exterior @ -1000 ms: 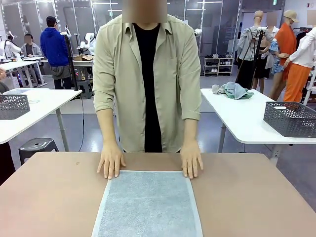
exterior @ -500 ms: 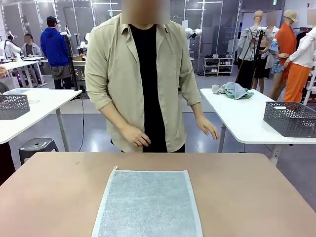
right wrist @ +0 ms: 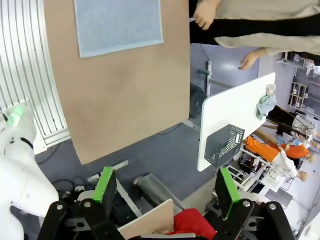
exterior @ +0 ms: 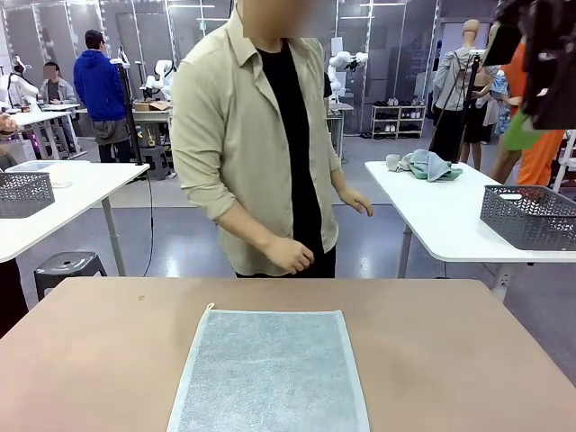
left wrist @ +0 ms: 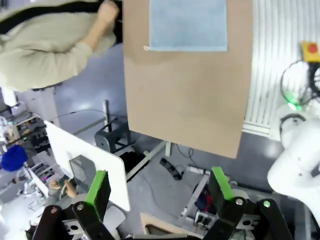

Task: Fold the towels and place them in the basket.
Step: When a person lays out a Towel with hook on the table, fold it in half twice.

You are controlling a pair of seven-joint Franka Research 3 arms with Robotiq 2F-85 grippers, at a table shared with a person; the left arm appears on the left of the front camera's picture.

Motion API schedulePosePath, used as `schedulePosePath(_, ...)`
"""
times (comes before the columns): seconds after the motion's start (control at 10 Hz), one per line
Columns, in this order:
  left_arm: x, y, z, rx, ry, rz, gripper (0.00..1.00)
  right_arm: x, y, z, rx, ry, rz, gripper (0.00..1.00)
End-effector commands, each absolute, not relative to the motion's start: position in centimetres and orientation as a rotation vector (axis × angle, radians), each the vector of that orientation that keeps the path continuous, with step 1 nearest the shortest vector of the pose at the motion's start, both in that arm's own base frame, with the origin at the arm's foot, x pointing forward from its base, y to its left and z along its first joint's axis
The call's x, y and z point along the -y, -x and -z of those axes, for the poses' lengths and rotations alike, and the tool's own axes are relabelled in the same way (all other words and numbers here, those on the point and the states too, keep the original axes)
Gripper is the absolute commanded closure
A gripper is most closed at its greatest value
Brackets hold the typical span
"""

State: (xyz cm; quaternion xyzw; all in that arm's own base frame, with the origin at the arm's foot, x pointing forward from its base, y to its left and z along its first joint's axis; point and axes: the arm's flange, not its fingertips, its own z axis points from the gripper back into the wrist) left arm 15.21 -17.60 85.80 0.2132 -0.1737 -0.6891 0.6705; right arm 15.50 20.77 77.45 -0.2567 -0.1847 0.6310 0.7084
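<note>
The light blue-grey towel (exterior: 270, 373) lies flat and unfolded on the brown table (exterior: 468, 360), about mid-table on the robot's side, with its short far edge facing the person. The person stands at the far side with both hands off the table, one hand (exterior: 290, 256) in front of their waist and the other hand (exterior: 358, 202) out to the side. The left gripper (left wrist: 159, 184) and right gripper (right wrist: 166, 185) both hang up high, well away from the towel, jaws spread wide with nothing in them
</note>
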Motion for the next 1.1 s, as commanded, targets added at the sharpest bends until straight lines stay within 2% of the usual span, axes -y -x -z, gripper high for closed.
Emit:
schedulePosePath(0.0,19.2,-17.5,-84.3,0.276,-0.473,1.650,0.00,-21.2,-17.5,-76.1,0.354,0.598,-1.459,0.00)
schedulePosePath(0.3,21.2,-21.5,-80.7,0.287,-0.466,1.766,0.00,-22.5,-20.9,-72.7,0.333,0.534,-1.609,0.00)
schedulePosePath(0.7,22.1,-26.0,-77.7,0.230,-0.272,1.762,0.00,-24.1,-24.4,-68.9,0.196,0.310,-1.663,0.00)
schedulePosePath(1.0,23.2,-27.4,-75.6,0.242,-0.270,1.721,0.00,-24.9,-26.2,-66.4,0.153,0.255,-1.672,0.00)
